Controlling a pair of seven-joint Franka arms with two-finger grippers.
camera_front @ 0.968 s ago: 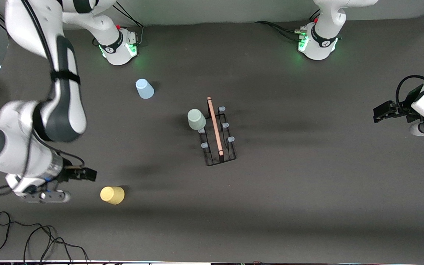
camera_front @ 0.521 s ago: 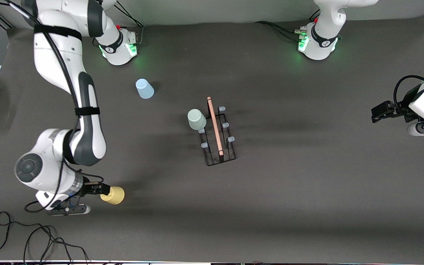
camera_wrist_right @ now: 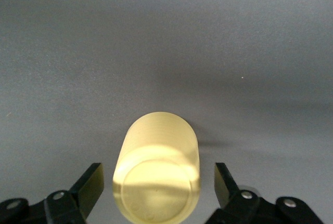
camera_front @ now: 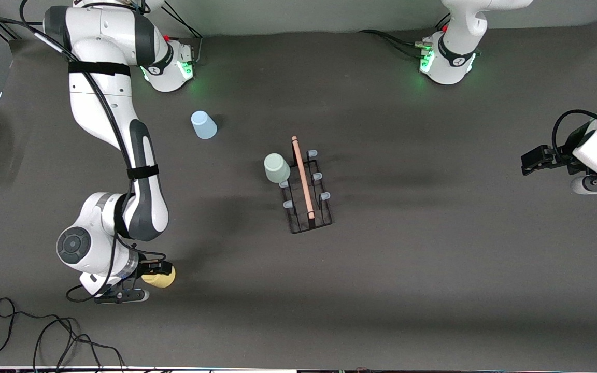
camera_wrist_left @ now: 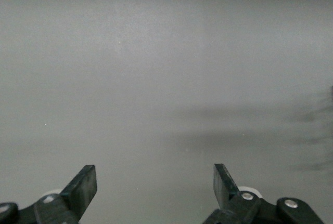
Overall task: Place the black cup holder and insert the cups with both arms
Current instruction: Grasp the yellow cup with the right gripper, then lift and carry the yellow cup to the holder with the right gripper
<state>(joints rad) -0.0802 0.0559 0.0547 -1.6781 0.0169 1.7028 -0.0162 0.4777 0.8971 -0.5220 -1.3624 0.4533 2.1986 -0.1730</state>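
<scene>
1. Right gripper low at the yellow cup, fingers apart on either side of it, not clamped; the cup stands upside down on the bench.
2. Left gripper waits with fingers spread over the bench's left-arm end.
3. Black cup holder stands mid-bench; mint green cup sits on one peg.
4. Light blue cup stands near the right arm's base.

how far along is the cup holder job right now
Done: the black cup holder stands mid-table, and the mint green cup sits on one of its pegs. In hand: the right pincer is open around the yellow cup, not yet closed. Left: the yellow and the light blue cup. The left pincer waits open.
</scene>
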